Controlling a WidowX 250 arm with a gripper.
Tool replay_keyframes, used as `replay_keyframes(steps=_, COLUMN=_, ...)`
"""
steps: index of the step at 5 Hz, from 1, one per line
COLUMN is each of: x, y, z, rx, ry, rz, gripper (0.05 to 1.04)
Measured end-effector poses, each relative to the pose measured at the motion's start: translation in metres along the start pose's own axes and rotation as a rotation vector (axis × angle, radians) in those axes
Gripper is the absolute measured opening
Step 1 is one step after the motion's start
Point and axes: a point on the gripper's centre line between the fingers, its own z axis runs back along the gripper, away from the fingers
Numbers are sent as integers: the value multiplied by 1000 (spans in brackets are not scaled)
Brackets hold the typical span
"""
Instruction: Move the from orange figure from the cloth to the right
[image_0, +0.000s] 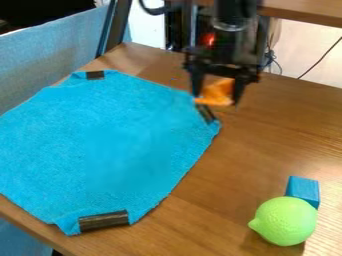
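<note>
1x gripper (217, 98), 1x orange figure (216, 92), 1x blue cloth (107, 137), 3x dark tape strips (103, 221), 1x blue block (303, 189), 1x green lemon-shaped fruit (285, 221), 1x wooden table (267, 135)

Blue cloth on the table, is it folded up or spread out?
Spread out: the blue cloth lies broad over the table, with dark strips at three corners.

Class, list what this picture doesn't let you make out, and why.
In the camera view:
Orange figure: exact shape, blurred and partly covered by the claw.
Blue block: lower part, behind the green lemon.
Blue cloth: left end, cut off by the left edge.
Arm: upper part, beyond the top edge.
</note>
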Motion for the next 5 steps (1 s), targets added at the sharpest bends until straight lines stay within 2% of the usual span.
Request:
replay_keyframes(steps=1, x=-2, y=-44, z=5, rx=13, ry=-44, rz=-17, gripper=843)
replay_keyframes(steps=2, x=-7, y=-81, z=-13, rx=48, ry=-39, rz=-36, gripper=843)
replay_keyframes(steps=3, x=-1, y=-103, z=-30, rx=67, ry=-45, rz=-27, gripper=886)
replay_keyframes(steps=4, x=5, y=-112, z=-39, rx=58, ry=-35, rz=9, gripper=967)
replay_keyframes(steps=5, x=9, y=-112, z=-32, rx=5, ry=2, rz=26, gripper=993)
